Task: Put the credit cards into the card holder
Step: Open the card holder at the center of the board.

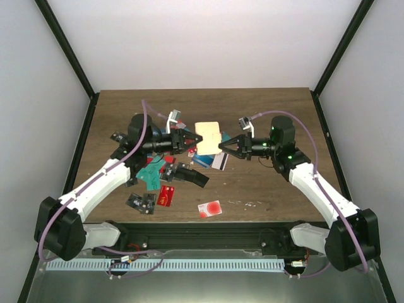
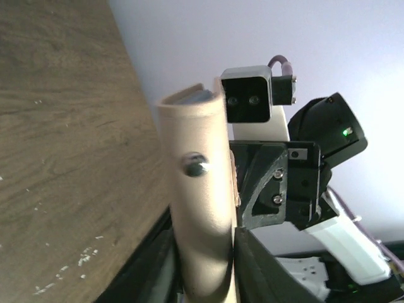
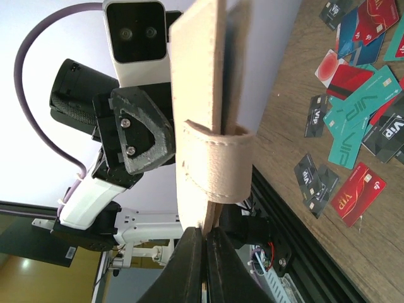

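above the wooden surface, the left gripper is closing around one edge of the card holder, and the right gripper is closed on the opposite edge, holding it. it looks light and soft, best pinched at its edges. the scattered credit cards look thin, stiff, slick.

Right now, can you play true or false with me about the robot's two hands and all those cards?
1. The right gripper pinches the tan card holder, and the left gripper is still closing around it. True.
2. Every card is already inside it. False: many credit cards lie loose on the table.
3. The loose cards lie mostly on the left gripper's side. True.
4. A gripper holds a white card. False: the white card with the red circle lies near the table's front edge, apart from the pile.
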Motion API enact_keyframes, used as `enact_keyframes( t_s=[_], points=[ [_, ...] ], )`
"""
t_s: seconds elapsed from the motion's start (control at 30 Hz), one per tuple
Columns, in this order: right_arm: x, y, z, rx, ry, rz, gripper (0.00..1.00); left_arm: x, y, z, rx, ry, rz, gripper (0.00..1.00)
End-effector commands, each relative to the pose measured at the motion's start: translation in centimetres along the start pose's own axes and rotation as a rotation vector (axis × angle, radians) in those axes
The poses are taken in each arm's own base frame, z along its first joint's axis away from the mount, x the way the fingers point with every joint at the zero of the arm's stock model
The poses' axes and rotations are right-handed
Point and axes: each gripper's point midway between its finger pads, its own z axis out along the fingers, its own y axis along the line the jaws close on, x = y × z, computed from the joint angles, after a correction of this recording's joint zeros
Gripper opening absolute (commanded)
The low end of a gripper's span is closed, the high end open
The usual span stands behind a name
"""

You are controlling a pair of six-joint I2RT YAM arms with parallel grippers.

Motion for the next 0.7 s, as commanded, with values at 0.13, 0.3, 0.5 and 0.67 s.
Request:
enact_keyframes(
  t_s=[0.13, 0.3, 0.5, 0.67],
  points=[
    [-0.4, 2.4, 0.2, -0.049, 0.025, -0.081, 0.01, -1.2, -2.7, 0.5, 0.098, -0.005, 0.101, 0.06],
    [-1.0, 0.5, 0.3, 0.057, 0.003, -0.005, 0.42, -1.7, -3.4, 0.6, 0.079, 0.011, 0.218, 0.04],
    [-2.0, -0.8, -1.3, 0.208, -0.112, 0.141, 0.87, -4.3, -3.1, -0.1, -0.115, -0.064, 0.473, 0.04],
    [-2.2, 0.8, -2.2, 0.222, -0.166, 0.228, 0.95, -6.2, -2.5, -0.8, -0.265, -0.143, 0.747, 0.04]
  ],
)
